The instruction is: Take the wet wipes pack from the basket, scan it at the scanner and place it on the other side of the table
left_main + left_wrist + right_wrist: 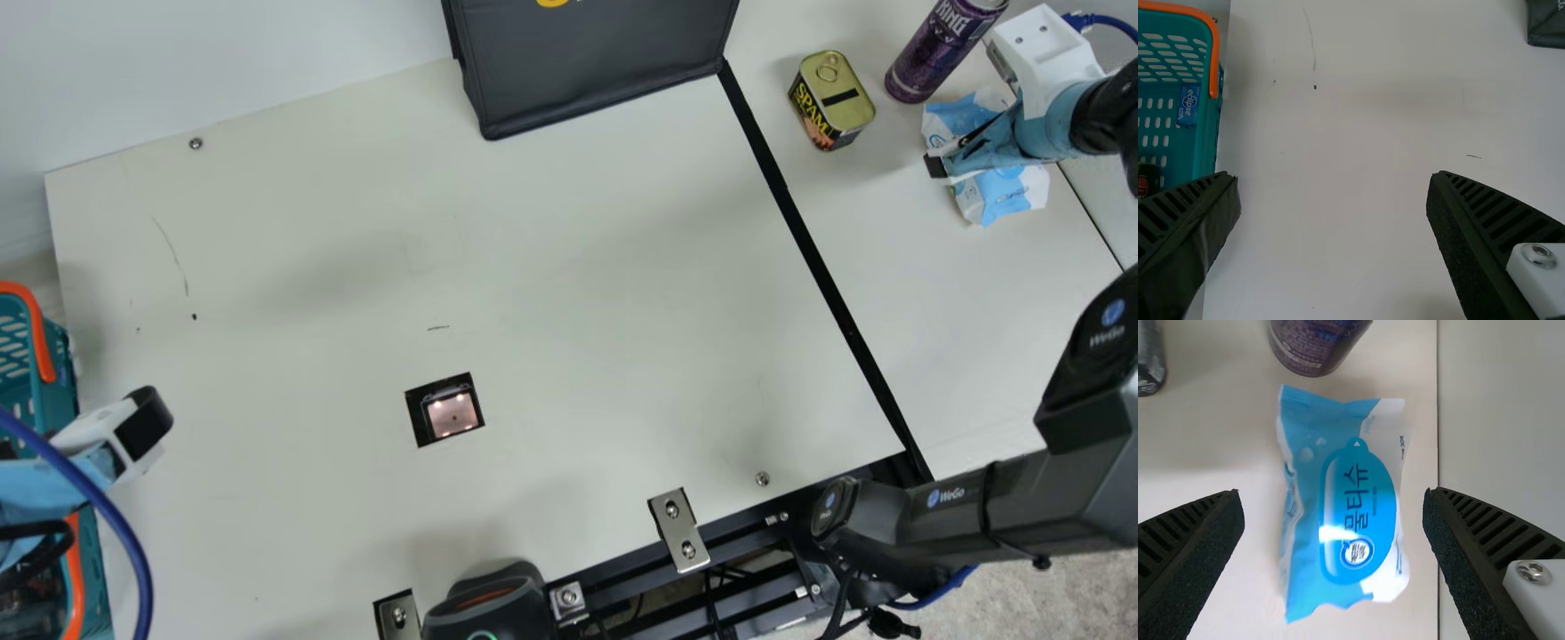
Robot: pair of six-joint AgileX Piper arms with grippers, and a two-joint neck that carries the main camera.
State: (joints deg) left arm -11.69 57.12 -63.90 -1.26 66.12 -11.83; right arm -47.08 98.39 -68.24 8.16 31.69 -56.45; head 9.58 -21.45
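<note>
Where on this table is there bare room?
Widest: between the black fabric bag and the square glass window. Another: right of the black strip, below the blue-and-white plastic wipes pack in the main view. Crowded: around that pack, with the yellow-lidded metal can, purple cylindrical can and right gripper close by.
</note>
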